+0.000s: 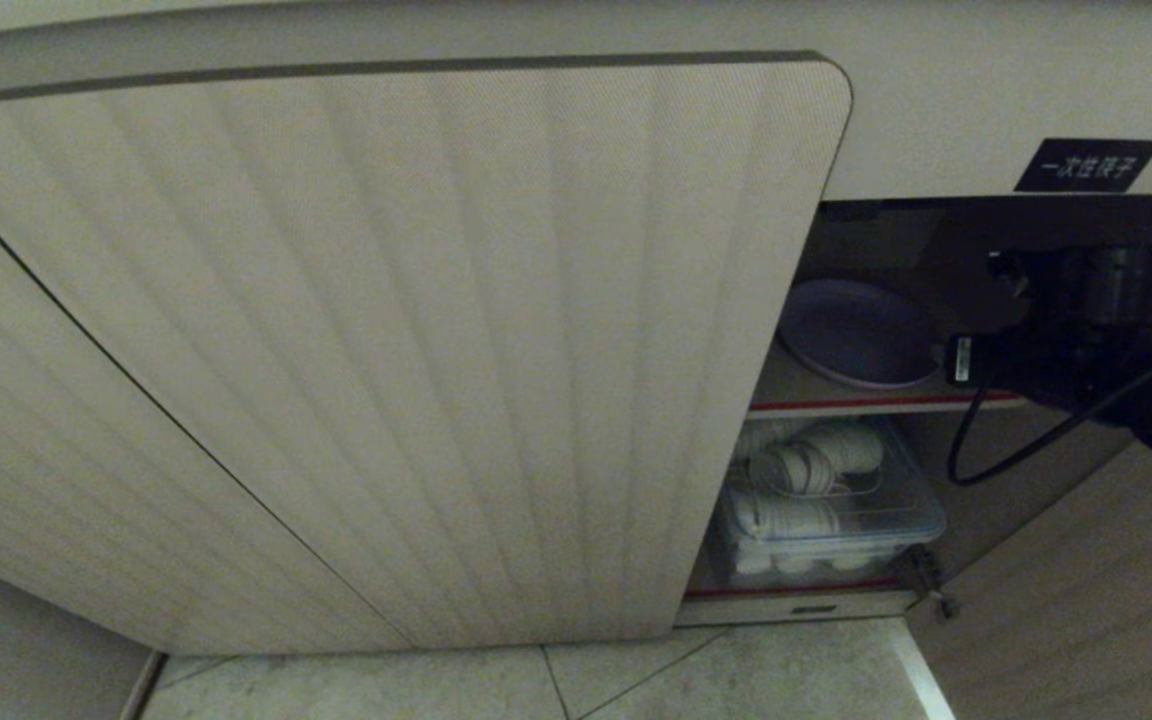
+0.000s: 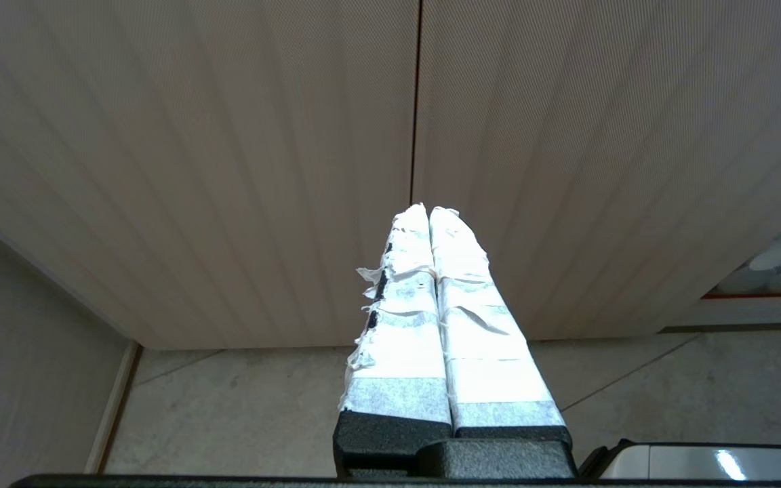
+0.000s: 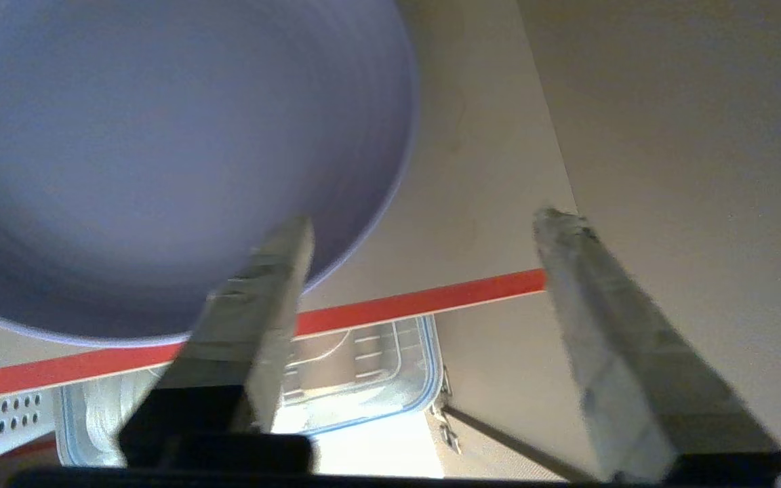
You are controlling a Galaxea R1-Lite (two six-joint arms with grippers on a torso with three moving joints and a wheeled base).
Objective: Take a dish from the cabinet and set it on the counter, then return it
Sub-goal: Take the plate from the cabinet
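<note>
One dish (image 1: 856,335) is lying flat on the cabinet (image 1: 386,350) shelf (image 1: 876,403), at two o'clock in the head view, seemingly returned. Right gripper (image 3: 424,230) is spreading beside its rim, holding nothing; left gripper (image 2: 429,211) is waiting closed, parked.

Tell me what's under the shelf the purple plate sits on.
Under the red-edged shelf holding the lavender plate sits a clear lidded container of white round dishes. The closed ribbed door covers whatever lies further left.
</note>
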